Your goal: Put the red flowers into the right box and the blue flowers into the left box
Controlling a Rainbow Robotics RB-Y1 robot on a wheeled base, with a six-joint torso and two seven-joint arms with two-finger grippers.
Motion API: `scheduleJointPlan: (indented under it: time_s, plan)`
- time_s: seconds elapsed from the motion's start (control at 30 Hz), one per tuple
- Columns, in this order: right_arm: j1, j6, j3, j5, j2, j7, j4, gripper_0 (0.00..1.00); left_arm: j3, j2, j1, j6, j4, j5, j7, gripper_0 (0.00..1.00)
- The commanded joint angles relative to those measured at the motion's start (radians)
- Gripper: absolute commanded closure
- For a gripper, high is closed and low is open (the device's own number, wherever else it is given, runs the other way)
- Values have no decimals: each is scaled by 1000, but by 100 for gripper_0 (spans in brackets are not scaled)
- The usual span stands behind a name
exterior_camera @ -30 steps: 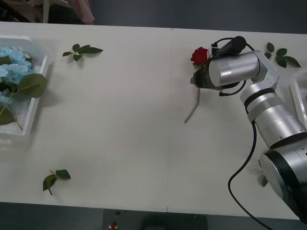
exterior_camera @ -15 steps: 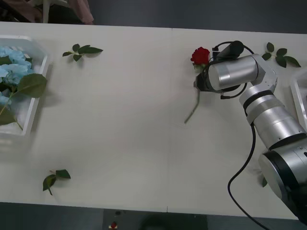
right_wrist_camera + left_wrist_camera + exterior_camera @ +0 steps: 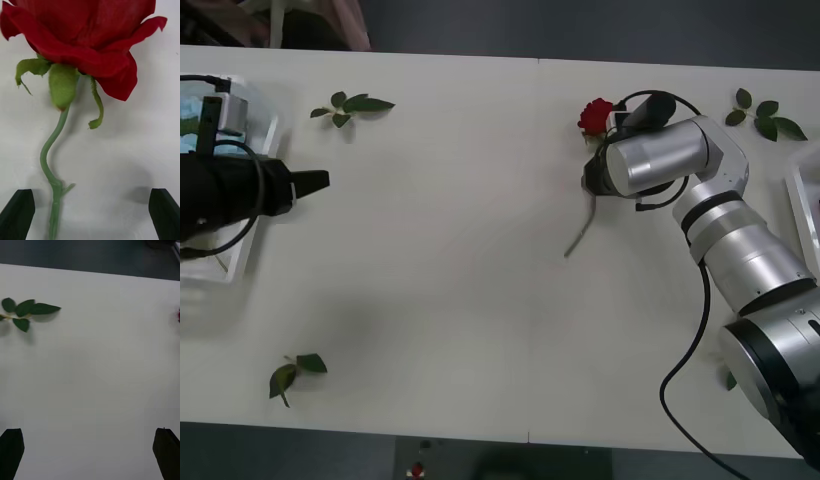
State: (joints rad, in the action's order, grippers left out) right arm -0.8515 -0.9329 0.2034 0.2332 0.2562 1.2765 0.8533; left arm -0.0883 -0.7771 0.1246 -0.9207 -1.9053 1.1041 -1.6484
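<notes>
While your right jaws stand spread, read the scene outward from them:
Right gripper (image 3: 90, 213): parted wide, straddling the stem just below the bloom, ready to close.
Red flower (image 3: 595, 115): lies on the table (image 3: 460, 280), bloom at 12 o'clock, stem trailing to 6.
Right box (image 3: 805, 215): at 3 o'clock of the rose, its drop-off.
Left gripper (image 3: 90, 453): spread and empty, just right of the left box (image 3: 255, 215).

a robot test bench in a lab-like room

a long plain white table (image 3: 460, 260) made of joined panels stands over a dark grey floor (image 3: 580, 30), set with artificial leaf sprigs (image 3: 350, 104) and two white trays (image 3: 248, 235), a cabled silver robot arm (image 3: 740, 250) reaching across.
</notes>
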Motion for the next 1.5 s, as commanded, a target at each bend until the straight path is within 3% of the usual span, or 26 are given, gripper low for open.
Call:
scheduleJointPlan:
  time_s: [0.03, 0.07, 0.13, 0.23, 0.3, 0.33, 0.4, 0.73, 1.07, 1.23, 1.27, 1.3, 1.33, 1.37, 1.5]
  plan:
    - [-26, 9, 1, -11, -18, -40, 7, 19, 70, -27, -3, 37, -120, 5, -4, 0]
    - [-26, 11, 2, -11, -20, -40, 9, 22, 88, -31, 0, 42, -132, 5, -4, 0]
    - [-20, 12, 4, -12, -18, -39, 7, 38, 159, -62, 9, 68, -182, 13, 1, 0]
    - [-15, 16, 7, -12, -18, -37, 9, 76, 228, -94, 9, 102, -244, 25, -2, 0]
    - [-14, 17, 8, -12, -18, -34, 7, 80, 252, -111, 9, 114, -279, 23, -2, 0]
    - [-12, 17, 7, -12, -18, -34, 9, 92, 268, -117, 9, 122, -299, 25, -2, 0]
    - [-12, 17, 8, -12, -18, -31, 9, 98, 291, -133, 9, 145, -324, 28, -4, 0]
    - [-14, 9, 10, 11, -6, -29, 29, 100, 397, -212, 13, 267, -390, 48, -45, 0]
    - [-12, -271, -16, 115, 95, -28, 305, 100, 446, -251, 76, 269, -383, 48, -111, 0]
    - [-11, -320, -58, 126, 112, -23, 362, 100, 446, -258, 76, 263, -379, 40, -128, 0]
    - [-6, -313, -58, 123, 114, -20, 362, 90, 446, -258, 76, 260, -376, 39, -133, 0]
    - [-1, -304, -58, 121, 112, -20, 362, 69, 444, -257, 75, 260, -373, 37, -136, 0]
    - [9, -279, -58, 117, 112, -26, 362, 24, 443, -258, 75, 260, -365, 33, -142, 0]
    - [20, -251, -58, 120, 112, -29, 362, 3, 433, -258, 75, 257, -354, 31, -165, 0]
    - [58, -184, -55, 123, 103, -29, 362, 0, 383, -252, 84, 201, -319, 39, -232, 0]
